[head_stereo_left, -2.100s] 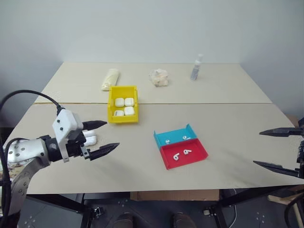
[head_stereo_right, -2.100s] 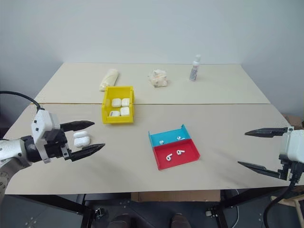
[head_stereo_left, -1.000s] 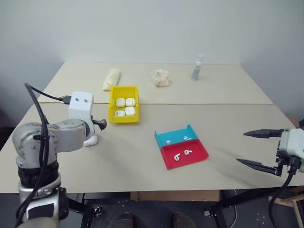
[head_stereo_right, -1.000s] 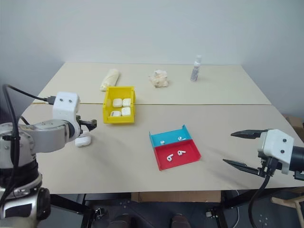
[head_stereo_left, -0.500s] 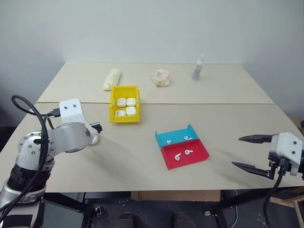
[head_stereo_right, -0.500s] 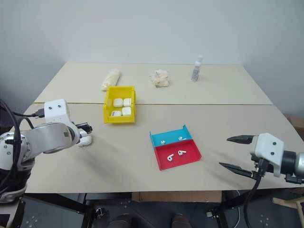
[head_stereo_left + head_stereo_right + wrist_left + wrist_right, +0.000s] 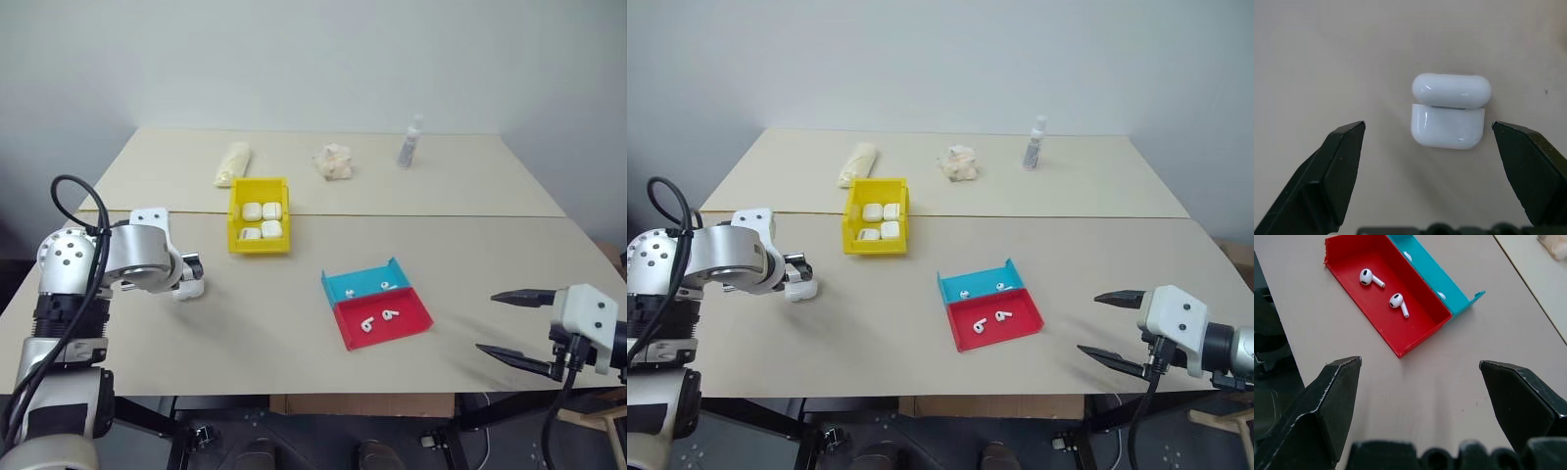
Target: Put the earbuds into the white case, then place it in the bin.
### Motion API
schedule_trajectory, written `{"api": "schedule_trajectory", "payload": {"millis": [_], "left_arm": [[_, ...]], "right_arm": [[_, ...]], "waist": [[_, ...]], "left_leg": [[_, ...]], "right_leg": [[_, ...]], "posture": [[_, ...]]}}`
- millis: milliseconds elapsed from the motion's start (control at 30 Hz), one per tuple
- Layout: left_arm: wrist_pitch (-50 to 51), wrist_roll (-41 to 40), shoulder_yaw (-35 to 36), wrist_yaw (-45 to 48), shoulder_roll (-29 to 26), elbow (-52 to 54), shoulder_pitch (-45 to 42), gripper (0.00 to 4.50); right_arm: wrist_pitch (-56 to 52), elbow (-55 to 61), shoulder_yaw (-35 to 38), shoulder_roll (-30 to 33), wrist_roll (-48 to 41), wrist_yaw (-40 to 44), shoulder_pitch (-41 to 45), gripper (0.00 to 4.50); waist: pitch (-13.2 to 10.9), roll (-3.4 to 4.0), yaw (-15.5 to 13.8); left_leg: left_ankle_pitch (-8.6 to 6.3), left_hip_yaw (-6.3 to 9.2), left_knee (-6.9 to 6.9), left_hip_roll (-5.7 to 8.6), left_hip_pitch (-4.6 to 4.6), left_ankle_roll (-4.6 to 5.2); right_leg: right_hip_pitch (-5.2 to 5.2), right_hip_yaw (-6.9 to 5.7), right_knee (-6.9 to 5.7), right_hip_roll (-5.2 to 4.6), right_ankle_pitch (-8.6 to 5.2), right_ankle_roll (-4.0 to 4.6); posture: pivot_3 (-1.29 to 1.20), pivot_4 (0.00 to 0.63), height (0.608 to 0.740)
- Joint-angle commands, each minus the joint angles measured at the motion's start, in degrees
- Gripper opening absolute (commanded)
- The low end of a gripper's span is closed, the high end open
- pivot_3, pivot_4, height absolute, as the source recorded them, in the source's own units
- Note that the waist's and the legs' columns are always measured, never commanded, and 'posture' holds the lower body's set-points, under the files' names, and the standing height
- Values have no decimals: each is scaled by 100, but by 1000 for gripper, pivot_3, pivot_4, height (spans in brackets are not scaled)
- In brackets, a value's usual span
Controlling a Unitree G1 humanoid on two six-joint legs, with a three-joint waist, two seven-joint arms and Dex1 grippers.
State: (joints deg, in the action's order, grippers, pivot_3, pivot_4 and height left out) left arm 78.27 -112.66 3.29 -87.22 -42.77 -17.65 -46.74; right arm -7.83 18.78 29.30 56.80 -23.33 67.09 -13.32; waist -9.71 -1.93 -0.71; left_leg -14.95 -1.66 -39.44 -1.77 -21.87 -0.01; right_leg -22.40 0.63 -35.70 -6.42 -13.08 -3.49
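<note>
The case (image 7: 1448,110) is straddled, untouched, by the spread left gripper (image 7: 1428,142); the right gripper (image 7: 1113,326) is held spread too.

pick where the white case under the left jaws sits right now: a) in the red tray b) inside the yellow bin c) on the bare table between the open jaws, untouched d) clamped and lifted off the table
c: in the left wrist view the white case lies on the table with clear gaps to both fingers of the open left gripper.
</note>
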Motion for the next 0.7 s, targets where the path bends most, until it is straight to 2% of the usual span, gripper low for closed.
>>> {"api": "schedule_trajectory", "payload": {"millis": [33, 400, 700], "left_arm": [[317, -34, 45, 175, -73, -294, -345, 4500], [420, -34, -290, 128, -179, -762, -475, 4500], [35, -34, -136, -149, 178, -785, -430, 4500]], "right_arm": [[-95, 275, 318, -62, -78, -119, -104, 4466], [-320, 541, 335, -179, -81, -334, -221, 4466], [-404, 646, 372, -185, -77, -409, -292, 4466]], "waist": [[0, 0, 4], [-1, 0, 2], [-1, -1, -4]], "left_leg": [[0, 1, 0, 1, -1, 0], [2, 2, 5, 2, -3, -5], [4, 3, 8, 2, -6, -9]], "right_leg": [[0, 0, 0, 0, 0, 0], [-3, 0, 2, -3, 0, -1], [-5, 0, 3, -5, 0, -1]], "posture": [[0, 150, 740], [0, 150, 740], [0, 150, 740]]}}
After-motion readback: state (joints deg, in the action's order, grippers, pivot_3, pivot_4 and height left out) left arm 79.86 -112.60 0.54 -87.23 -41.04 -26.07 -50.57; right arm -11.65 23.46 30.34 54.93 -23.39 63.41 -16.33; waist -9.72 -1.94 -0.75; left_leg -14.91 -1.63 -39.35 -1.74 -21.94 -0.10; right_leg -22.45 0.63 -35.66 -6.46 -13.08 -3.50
